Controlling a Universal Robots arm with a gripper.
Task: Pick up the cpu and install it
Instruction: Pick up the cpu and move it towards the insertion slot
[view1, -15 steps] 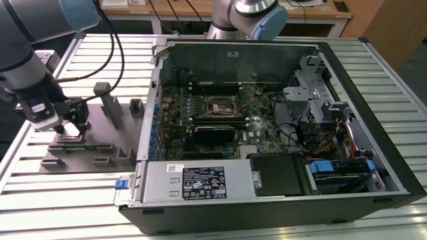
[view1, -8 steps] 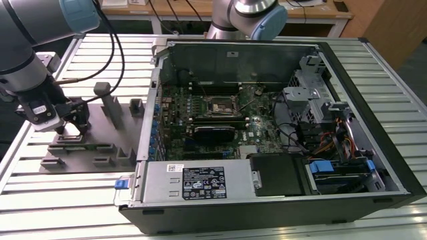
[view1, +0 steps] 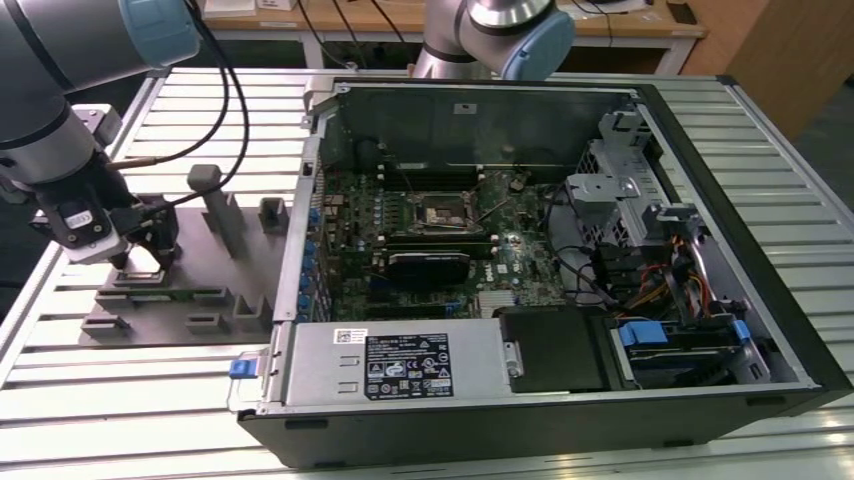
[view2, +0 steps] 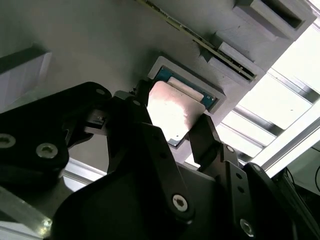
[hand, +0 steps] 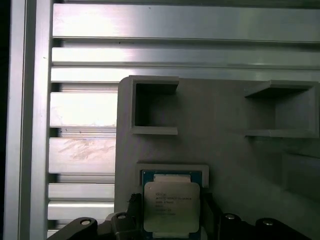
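Black two-fingered gripper (view2: 172, 122) sits low over the tray, its jaws drawn in narrow against two opposite edges of the cpu (hand: 171, 206), a small flat square chip with a pale silver top; it looks gripped. The chip lies in its pocket on the grey moulded plastic fixture tray (hand: 227, 150), not lifted as far as I can see. Farther off, the black square socket (view1: 437, 212) inside the open black computer case (view1: 534, 115) is well apart from it, so I judge lifting, carrying and installing all remain.

- From high up, our exterior view angles down on the slatted table (view1: 160, 420): open computer case (view1: 481, 120) central, grey fixture tray (view1: 200, 270) at the exterior view's left.
- Both our wrist views sit close above that tray and share the cpu (hand: 171, 207) (view2: 172, 112) in its pocket.
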